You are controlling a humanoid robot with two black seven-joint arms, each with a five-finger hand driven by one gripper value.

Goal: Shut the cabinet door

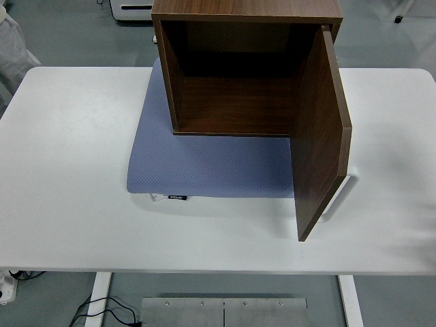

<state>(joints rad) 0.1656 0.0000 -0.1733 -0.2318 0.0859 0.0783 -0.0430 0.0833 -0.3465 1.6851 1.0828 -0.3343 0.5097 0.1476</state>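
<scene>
Tabletop (pixel 68 170): white, under grey mat (pixel 204 167).
Cabinet (pixel 238 68): door (pixel 320 136) swung wide, hinged right.
Hand: neither visible; state unknown.

White table (pixel 68 170) fills the view. A blue-grey mat (pixel 204 163) lies flat on it. The wooden cabinet (pixel 238 68) sits on the mat's far part.

Unreadable small label (pixel 177 197) on mat (pixel 204 167)

A dark wood cabinet (pixel 235 75) stands on a blue-grey mat (pixel 204 163) on the white bench (pixel 68 170) — its door (pixel 320 136) swung wide open, hinged at the right, edge pointing toward the bench's near side.
</scene>
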